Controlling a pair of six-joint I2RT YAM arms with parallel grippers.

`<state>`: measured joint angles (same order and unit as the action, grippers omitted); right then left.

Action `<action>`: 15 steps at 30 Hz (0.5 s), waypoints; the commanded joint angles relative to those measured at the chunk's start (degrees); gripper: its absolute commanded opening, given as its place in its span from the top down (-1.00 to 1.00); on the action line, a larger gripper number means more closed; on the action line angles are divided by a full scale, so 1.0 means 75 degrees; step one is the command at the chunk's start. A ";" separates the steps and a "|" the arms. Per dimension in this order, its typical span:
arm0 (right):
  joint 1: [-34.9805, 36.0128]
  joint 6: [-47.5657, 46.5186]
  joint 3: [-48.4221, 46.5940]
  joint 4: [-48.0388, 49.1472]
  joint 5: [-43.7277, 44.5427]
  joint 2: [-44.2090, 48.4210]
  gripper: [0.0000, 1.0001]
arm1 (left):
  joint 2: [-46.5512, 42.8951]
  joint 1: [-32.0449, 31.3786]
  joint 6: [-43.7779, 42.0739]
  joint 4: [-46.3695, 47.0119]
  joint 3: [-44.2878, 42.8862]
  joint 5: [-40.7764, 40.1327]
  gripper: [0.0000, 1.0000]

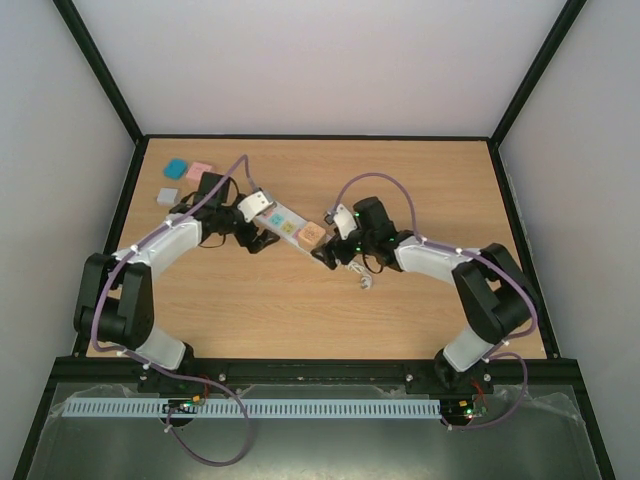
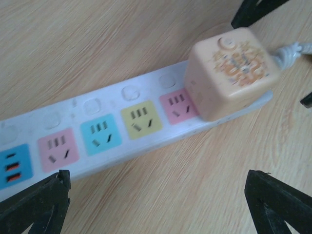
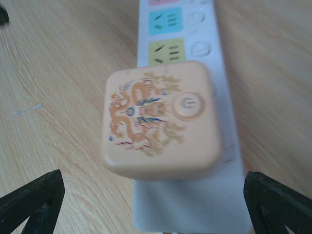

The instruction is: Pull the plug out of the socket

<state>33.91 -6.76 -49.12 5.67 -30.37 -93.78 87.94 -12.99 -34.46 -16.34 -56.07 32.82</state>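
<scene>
Under plug (image 3: pixel 158 117): socket (image 3: pixel 187 204) end, obsc.

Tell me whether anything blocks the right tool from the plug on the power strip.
Nothing visible does. In the right wrist view the peach cube-shaped plug with a dragon print sits on the long white power strip, just ahead of the open right tool; only the strip's bare end lies between.

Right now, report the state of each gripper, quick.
Left gripper: open, holding nothing.
Right gripper: open, jaws wide of the plug, not gripping it.
</scene>
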 commanded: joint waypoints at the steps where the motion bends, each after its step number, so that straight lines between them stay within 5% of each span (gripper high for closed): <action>1: -0.0477 -0.0537 0.0838 0.0768 -0.0281 0.0563 -0.97 | 0.0091 -0.0717 0.0877 0.0675 -0.0106 -0.0338 -0.99; 7: -0.0781 -0.0316 0.1959 0.2389 -0.0376 0.0972 -0.97 | 0.0206 -0.1550 0.2149 0.0982 -0.0289 -0.0943 -0.99; 15: -0.0772 0.0001 0.2505 0.3647 -0.0496 0.0818 -0.98 | 0.0834 -0.2626 0.3373 0.1319 -0.0472 -0.3019 -0.99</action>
<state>28.34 -8.08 -32.03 23.68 -33.15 -88.12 90.96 -30.65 -15.86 -8.21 -57.60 18.35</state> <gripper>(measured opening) 0.987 0.997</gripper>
